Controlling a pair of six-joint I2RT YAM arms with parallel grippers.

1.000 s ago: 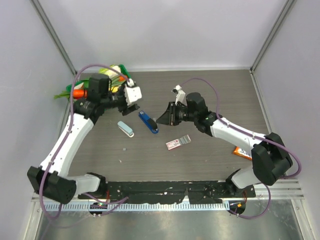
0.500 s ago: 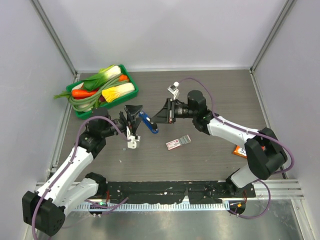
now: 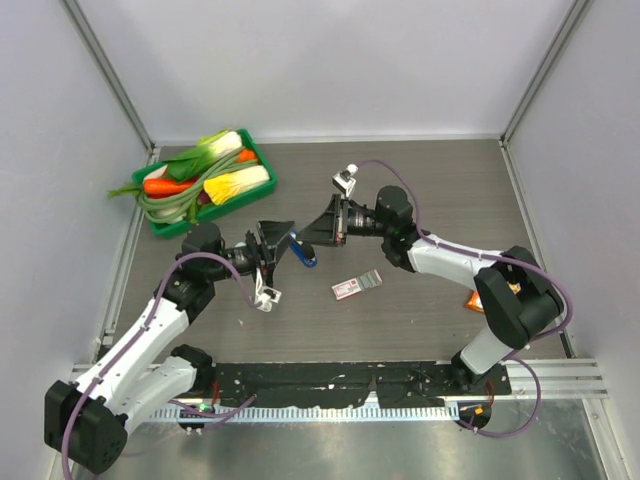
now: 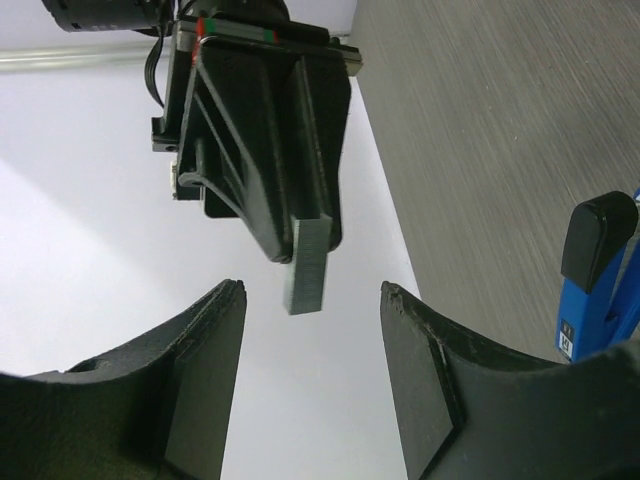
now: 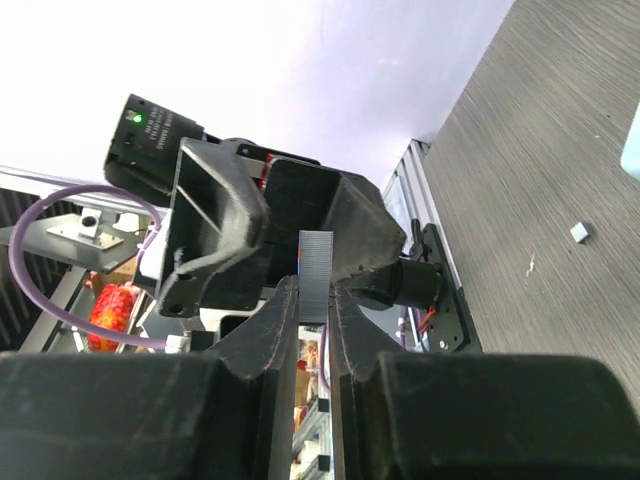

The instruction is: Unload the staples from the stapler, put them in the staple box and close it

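No legible txt is picked up anywhere at this moment. Left wrist view: a small white label w/ dark marks is seen on the blue stapler, but the chars are too blurred to be read. Top view: red-and-white print is noted on the flat packet lying on the counter. It's too small, so no word or no. can be made out.

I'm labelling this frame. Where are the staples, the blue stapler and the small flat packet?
staples (image 4: 308, 262), left wrist view, middle of the grey strip.
blue stapler (image 3: 306, 254), top external view, its blue body.
small flat packet (image 3: 357, 285), top external view, its centre.
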